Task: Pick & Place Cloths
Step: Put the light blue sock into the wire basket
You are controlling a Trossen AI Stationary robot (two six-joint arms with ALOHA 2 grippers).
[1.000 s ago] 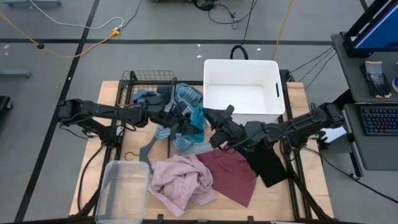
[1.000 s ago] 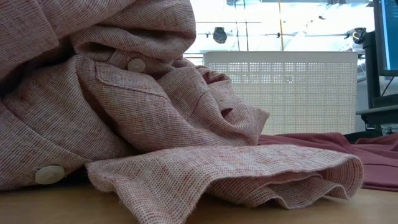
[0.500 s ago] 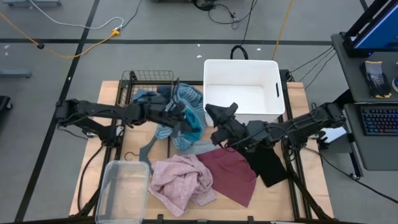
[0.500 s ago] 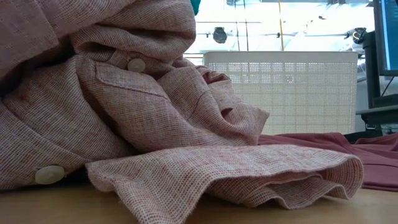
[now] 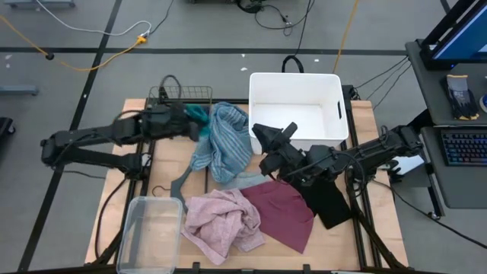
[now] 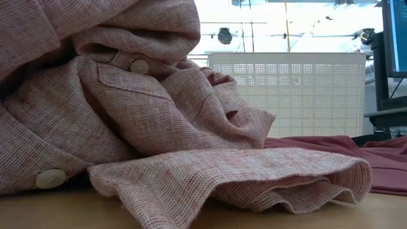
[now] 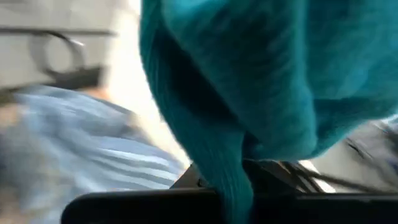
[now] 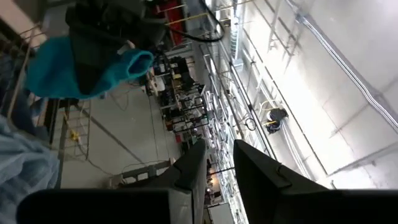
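My left gripper [image 5: 192,122] is shut on the small teal cloth [image 5: 200,114], beside the wire basket [image 5: 181,94]. That cloth fills the left wrist view [image 7: 249,81] and also shows in the right wrist view [image 8: 74,65]. The blue-striped towel [image 5: 224,141] lies heaped at the table's middle, its far part against the basket. The pink shirt [image 5: 221,221], the maroon cloth [image 5: 283,213] and the black shorts [image 5: 327,202] lie on the near half. My right gripper [image 5: 274,133] is open and tipped upward in front of the white bin [image 5: 331,91], touching nothing. My left gripper holds the teal cloth [image 8: 134,62] bunched between its two fingers; the cloth wraps over the fingertips and hides the place of contact. The cloth is lifted clear of the towel and hangs in a slack bundle [image 7: 230,180] around the fingers.
A clear plastic container [image 5: 148,232] sits at the near left corner. A grey hanger [image 5: 179,183] lies between it and the towel. In the low view the pink shirt [image 6: 127,114] blocks most of the table; the white bin [image 6: 286,95] stands behind it.
My left gripper has drawn back from the towel heap toward the table's left and far edge, carrying the teal cloth, which has come away from the towel and is lifted clear. My right gripper has tipped its fingers further upward and shifted slightly right.
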